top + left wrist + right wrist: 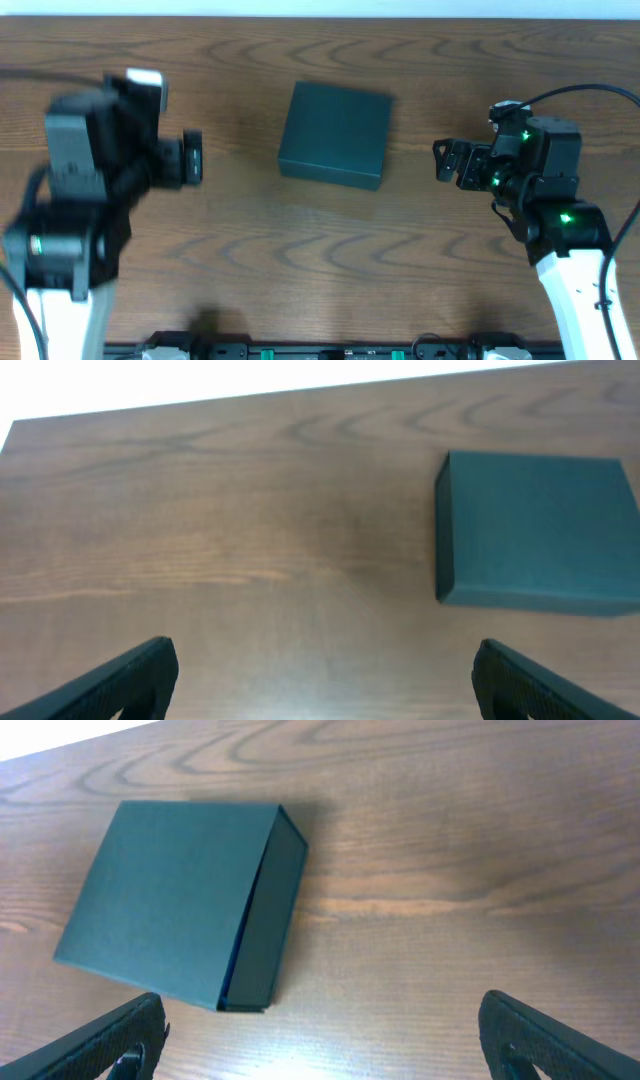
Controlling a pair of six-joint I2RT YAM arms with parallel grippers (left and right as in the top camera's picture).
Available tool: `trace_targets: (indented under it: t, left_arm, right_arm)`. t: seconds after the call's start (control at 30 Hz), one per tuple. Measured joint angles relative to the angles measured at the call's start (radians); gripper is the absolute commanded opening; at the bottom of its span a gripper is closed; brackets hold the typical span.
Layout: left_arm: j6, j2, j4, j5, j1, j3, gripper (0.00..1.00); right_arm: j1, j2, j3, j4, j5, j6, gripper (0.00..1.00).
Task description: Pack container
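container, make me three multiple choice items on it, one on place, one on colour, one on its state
1. Where is the container? A) mid-table B) at the near edge C) on a shelf
2. What colour is it? A) red B) dark teal C) white
3. How is its lid? A) shut B) propped open C) taken off

1 A: overhead, it lies on the table between the left pincer and the right pincer, touching neither.
2 B: every view shows dark teal.
3 A: the flap lies flat on the box.
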Motion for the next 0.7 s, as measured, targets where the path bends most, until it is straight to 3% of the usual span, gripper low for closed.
trace_targets:
  t: [0.3,0.7]
  left_arm:
    - [-0.124,-0.507,0.197,0.019,0.0,-0.541,0.95]
    - [-0.25,-0.845,0.438,0.035,0.093,-1.09,0.95]
  right_arm:
    - [0.0,0.0,0.0,0.0,0.002,-0.001,0.99]
    - [0.0,0.0,0.0,0.0,0.003,-0.003,0.99]
